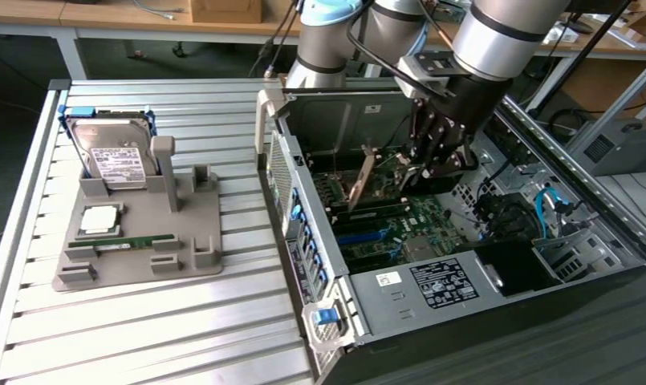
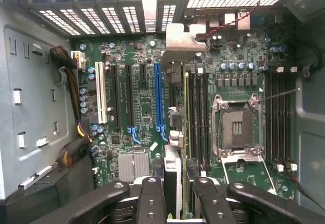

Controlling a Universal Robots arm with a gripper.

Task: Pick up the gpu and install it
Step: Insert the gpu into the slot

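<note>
Reaching down into the open computer case (image 1: 408, 309), the gripper (image 1: 435, 164) has its fingers (image 2: 152, 198) clamped on the gpu (image 2: 177, 132). The card stands on edge over the motherboard (image 2: 137, 107), its pale bracket toward the slotted rear wall; I cannot tell whether it sits in a slot. On the desk (image 1: 140, 337), to the exterior view's left, a grey holder (image 1: 140, 257) carries a hard drive (image 1: 114, 156).

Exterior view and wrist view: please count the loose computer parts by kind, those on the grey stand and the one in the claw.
hard drive: 1
processor chip: 1
RAM stick: 1
gpu, gripped in the claw: 1
Total: 4
</note>
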